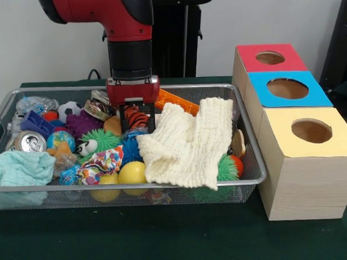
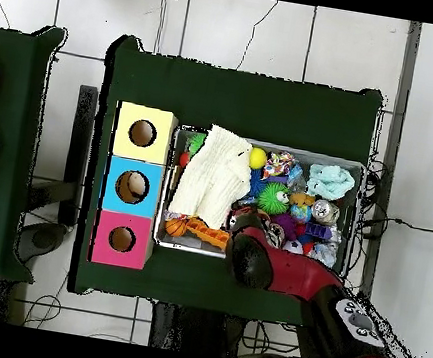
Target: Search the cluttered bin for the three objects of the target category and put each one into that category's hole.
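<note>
The wire mesh bin holds mixed clutter on the green table. My gripper reaches down into its far middle part. Its fingers stand on either side of the orange striped tiger toy and press against it. A small black and white soft toy lies to the left, among spiky balls. The red-panelled box's hole is at the far right and is empty. In the overhead view my arm covers the gripper and the tiger; the bin's rim and the red box's hole show.
A cream cloth covers the bin's right half. A teal cloth, a drinks can, a yellow ball and a green spiky ball lie on the left. The blue box and yellow box stand nearer than the red one.
</note>
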Available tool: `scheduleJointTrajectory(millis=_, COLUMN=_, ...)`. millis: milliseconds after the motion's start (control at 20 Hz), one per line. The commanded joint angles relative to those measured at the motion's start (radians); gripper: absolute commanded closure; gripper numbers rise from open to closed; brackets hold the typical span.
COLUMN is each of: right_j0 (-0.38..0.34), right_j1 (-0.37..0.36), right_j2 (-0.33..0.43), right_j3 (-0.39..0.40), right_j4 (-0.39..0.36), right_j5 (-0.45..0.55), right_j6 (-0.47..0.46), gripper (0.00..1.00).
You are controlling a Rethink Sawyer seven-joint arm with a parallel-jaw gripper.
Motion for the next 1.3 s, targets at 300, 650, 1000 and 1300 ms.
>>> scheduleJointTrajectory(millis=300, right_j0=-0.024, right_j1=0.045, right_j2=0.043, right_j3=0.024, right_j4=-0.033, right_j5=0.027, right_j6=0.127, gripper=0.00)
scheduleJointTrajectory(millis=650, right_j0=-0.015, right_j1=0.040, right_j2=0.026, right_j3=0.037, right_j4=-0.038, right_j5=0.008, right_j6=0.133, gripper=0.00)
scheduleJointTrajectory(millis=1000, right_j0=-0.004, right_j1=0.043, right_j2=0.011, right_j3=0.036, right_j4=-0.047, right_j5=-0.065, right_j6=0.149, gripper=1.00)
scheduleJointTrajectory(millis=1300, right_j0=0.021, right_j1=0.036, right_j2=-0.010, right_j3=0.038, right_j4=-0.010, right_j5=-0.017, right_j6=0.157, gripper=1.00)
